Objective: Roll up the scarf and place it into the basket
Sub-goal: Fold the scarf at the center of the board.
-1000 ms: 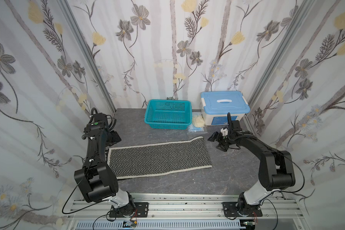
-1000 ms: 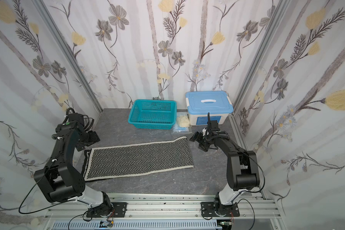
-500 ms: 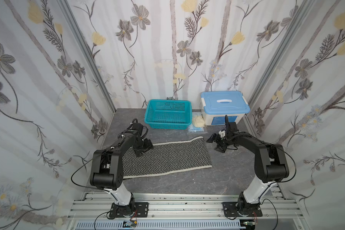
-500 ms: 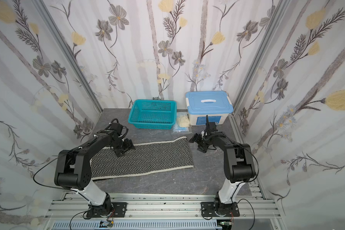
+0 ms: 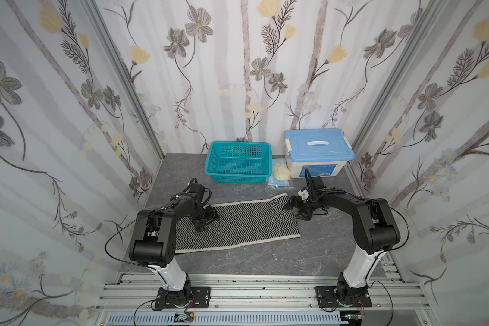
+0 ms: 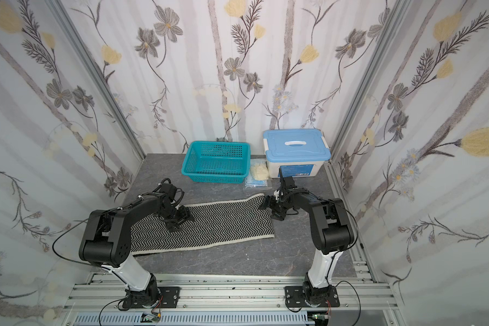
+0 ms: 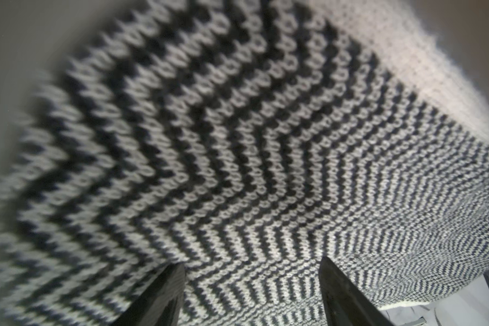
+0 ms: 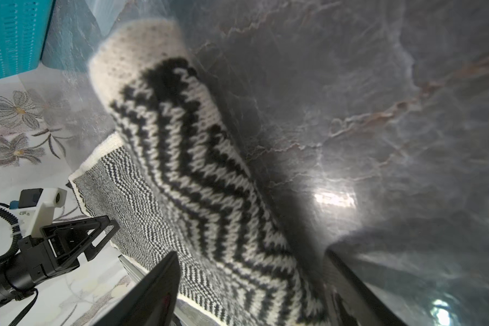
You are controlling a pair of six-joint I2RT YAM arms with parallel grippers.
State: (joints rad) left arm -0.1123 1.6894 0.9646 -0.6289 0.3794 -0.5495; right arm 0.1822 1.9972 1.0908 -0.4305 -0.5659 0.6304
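The scarf lies flat on the grey table, zigzag face up, with cream edges. My left gripper hovers low over its left part and is open. In the left wrist view the knit fills the space between the spread fingers of the left gripper. My right gripper is at the scarf's right end, open. In the right wrist view that gripper straddles the scarf's end edge. The teal basket stands empty at the back.
A white storage box with a blue lid stands at the back right. Between it and the basket lie a pale yellow cloth lump and a clear packet. Flowered walls close in on three sides.
My left arm has swung in from the table's left edge and now reaches over the scarf. My right gripper has shifted left onto the scarf's right end, its jaws slightly narrower.
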